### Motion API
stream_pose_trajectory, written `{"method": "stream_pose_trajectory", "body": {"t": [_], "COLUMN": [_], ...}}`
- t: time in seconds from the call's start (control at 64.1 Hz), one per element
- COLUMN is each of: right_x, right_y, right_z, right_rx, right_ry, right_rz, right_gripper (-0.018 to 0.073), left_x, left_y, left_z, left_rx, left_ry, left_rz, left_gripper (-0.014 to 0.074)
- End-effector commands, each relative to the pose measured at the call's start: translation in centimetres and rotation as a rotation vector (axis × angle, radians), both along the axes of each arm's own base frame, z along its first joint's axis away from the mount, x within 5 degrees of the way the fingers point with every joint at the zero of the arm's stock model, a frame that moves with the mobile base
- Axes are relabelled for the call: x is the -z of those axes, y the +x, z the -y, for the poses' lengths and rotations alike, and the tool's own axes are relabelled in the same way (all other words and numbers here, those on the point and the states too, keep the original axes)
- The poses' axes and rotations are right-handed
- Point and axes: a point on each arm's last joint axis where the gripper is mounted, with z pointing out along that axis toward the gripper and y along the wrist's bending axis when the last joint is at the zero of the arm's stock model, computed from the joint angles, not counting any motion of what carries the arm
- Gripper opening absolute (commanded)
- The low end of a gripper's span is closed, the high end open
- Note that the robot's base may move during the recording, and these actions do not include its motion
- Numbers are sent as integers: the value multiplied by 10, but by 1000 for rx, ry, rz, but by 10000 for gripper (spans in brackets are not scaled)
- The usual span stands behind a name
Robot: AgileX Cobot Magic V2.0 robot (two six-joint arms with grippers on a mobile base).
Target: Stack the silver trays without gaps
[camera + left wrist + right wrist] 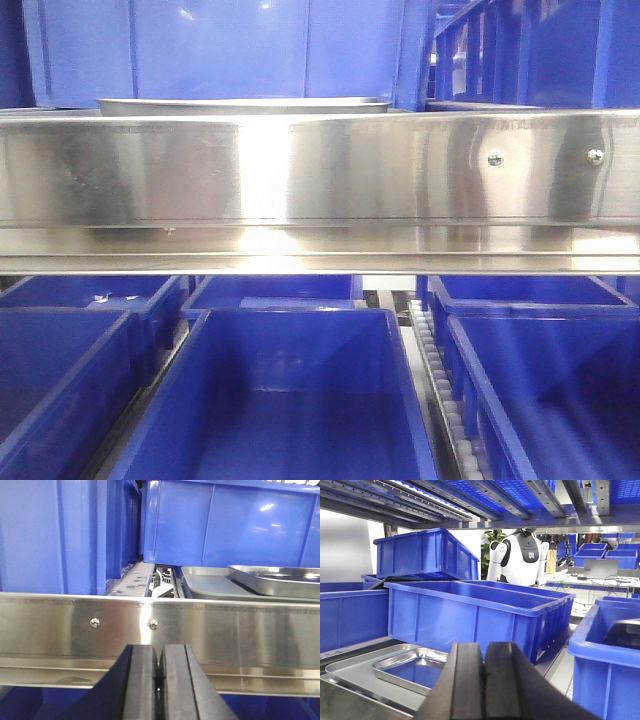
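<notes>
Both claws idle. left gripper [159,680] has its pads pressed together with nothing between them, sitting low in front of the steel rail [225,630]. right gripper [482,685] is the same: pads closed on each other, empty, above the shelf's near edge.

Trays: in the right wrist view we see a small shiny silver tray [412,671] lying flat on a bigger matte grey tray [355,672], on the shelf just in front of a blue bin [470,615]. Left wrist view shows the same pair from the other side, shiny tray [280,580] on the grey one [210,585]. Front view only catches a thin tray rim [245,104] above the rail. We can't tell whether a 2nd shiny tray is nested underneath.

We'd judge nothing is grasped yet, so the step in hand is the approach:
- open the jaws before going in, rim is thin and flared
- clear the rail first, then come down; it stands between both wrists and the trays
- take the shiny tray by a long-side rim and keep it level, steel on steel will slide
- line up the corners before release so it seats without a gap

Surface: shelf deck behind the rail, blue bins packed at the back and more bins [280,400] on the level below. Room: racking overhead, a white humanoid robot [520,557] and desks beyond
</notes>
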Motion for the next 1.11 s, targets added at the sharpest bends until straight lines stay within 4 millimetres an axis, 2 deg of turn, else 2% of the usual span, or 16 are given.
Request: {"method": "stream_pose_trajectory", "body": {"t": [0.0,0.359,0.515,0.811,0.967,1.092], "right_x": [-2,0,8,68,94,125], "right_y": [-1,0,7,30,28,24], "right_z": [1,1,4,17,19,19], "right_rx": [10,12,122,408,431,431], "right_ry": [-3,-7,-42,-66,-62,-30], "right_rz": [32,28,79,-59,-53,-57], "right_gripper": [-79,-79,-79,-79,-79,-79], "left_x": [-3,-3,-3,-3,-3,-3], "left_y": [0,0,0,0,0,0], "left_z": [0,0,0,0,0,0], "left_rx": [-1,-1,-1,-1,-1,-1], "left_ry": [-14,-14,-14,-14,-14,-14], "left_rz": [26,26,26,26,26,26], "left_gripper": [-12,-12,-12,-12,-12,-12]}}
